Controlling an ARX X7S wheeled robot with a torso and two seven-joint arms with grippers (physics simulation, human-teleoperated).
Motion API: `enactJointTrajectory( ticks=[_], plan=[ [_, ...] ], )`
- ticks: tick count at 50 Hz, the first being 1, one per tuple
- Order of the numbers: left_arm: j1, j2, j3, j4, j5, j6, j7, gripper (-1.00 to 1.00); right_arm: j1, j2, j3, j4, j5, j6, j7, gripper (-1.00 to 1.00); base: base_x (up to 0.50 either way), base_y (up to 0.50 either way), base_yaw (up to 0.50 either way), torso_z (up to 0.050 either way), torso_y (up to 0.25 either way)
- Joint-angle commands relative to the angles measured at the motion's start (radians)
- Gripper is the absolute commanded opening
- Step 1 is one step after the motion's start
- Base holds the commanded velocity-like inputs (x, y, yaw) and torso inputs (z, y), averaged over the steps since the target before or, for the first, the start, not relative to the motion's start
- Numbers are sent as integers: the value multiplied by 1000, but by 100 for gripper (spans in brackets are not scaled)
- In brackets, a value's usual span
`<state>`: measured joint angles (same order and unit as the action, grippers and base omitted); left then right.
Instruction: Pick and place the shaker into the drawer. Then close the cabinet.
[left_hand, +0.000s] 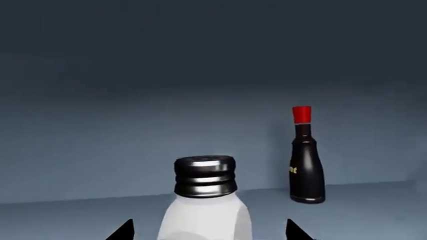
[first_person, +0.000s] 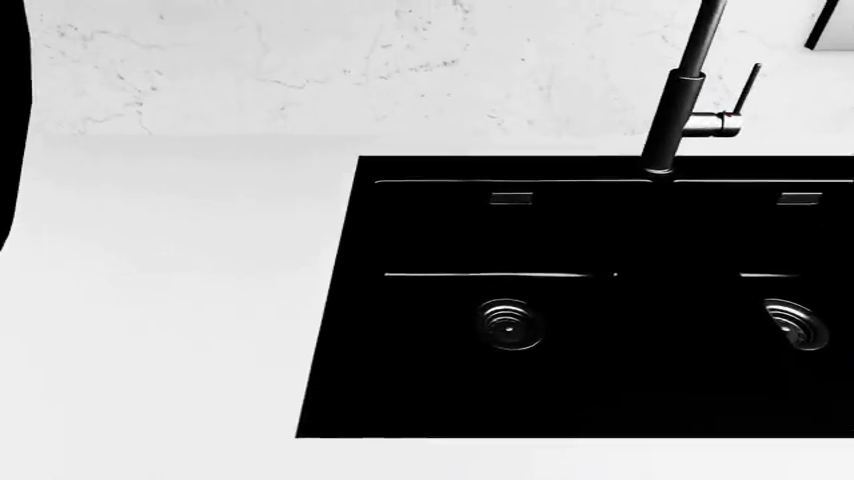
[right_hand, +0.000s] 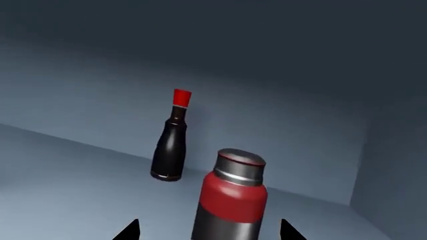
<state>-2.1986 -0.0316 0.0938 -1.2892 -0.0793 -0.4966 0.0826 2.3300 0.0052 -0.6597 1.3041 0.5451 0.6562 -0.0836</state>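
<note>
**Lining up the right gripper on the red bottle**

Showing the right gripper (right_hand: 208, 233) with its fingers (right_hand: 129, 232) spread wide and gripping nothing, only the two dark tips peeking into the right wrist view. Finding the bottle (right_hand: 230, 205) standing upright directly between those tips, with a clear gap to either side and nothing touching yet. Judging the step as the final approach before the squeeze. Pushing further forward first, so the pads reach past the tips and meet the red band rather than the narrower silver cap. Centring so both gaps match, then closing evenly to avoid tipping the bottle sideways. Staying level with the blue-grey floor (right_hand: 73, 170) and lifting straight up afterwards.

Minding the dark sauce bottle (right_hand: 169, 145), standing beyond the tips and off to one side, near enough to be knocked by a swinging withdrawal. Noting also the side wall (right_hand: 393, 180) on the other flank, leaving little room for a wide arc.

Leaving the left gripper (left_hand: 210, 233) alone: likewise open and empty, its tips (left_hand: 124, 231) straddling the white bottle (left_hand: 205, 215) with the ribbed dark cap, which is the shaker.

Seeing only the counter (first_person: 160, 300), sink (first_person: 441, 240) and faucet (first_person: 674, 110) from the head camera, with a dark piece of the arm at the upper left edge. Failing to pick out the drawer anywhere, so planning the carry needs a look around first
</note>
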Motion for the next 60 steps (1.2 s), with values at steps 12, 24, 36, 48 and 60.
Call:
enactJointTrajectory(
  ticks=[12, 24, 36, 48, 60],
  plan=[
    [46, 2, 1, -20, 75, 20, -41, 100, -20, -4, 30, 3, -37, -18, -11, 100, 333, 0, 0, 0, 0],
    [56, 2, 3, -20, 74, 17, -38, 100, -31, -2, 64, 3, -73, -13, 2, -100, 0, 0, 0, 0, 0],
    [69, -2, -5, -20, 69, 6, -25, -100, -47, -2, 102, 4, -121, -37, 10, -100, 0, 0, 0, 0, 0],
    [21, 2, -1, -19, 72, 17, -5, -100, -2, 10, 206, 4, -192, -89, 48, -100, 1, 0, 0, 0, 0],
    [-158, 31, 97, 128, -17, 9, 96, -100, 26, 21, 636, -440, -507, 32, 32, -100, 0, 0, 0, 0, 0]
  ],
)
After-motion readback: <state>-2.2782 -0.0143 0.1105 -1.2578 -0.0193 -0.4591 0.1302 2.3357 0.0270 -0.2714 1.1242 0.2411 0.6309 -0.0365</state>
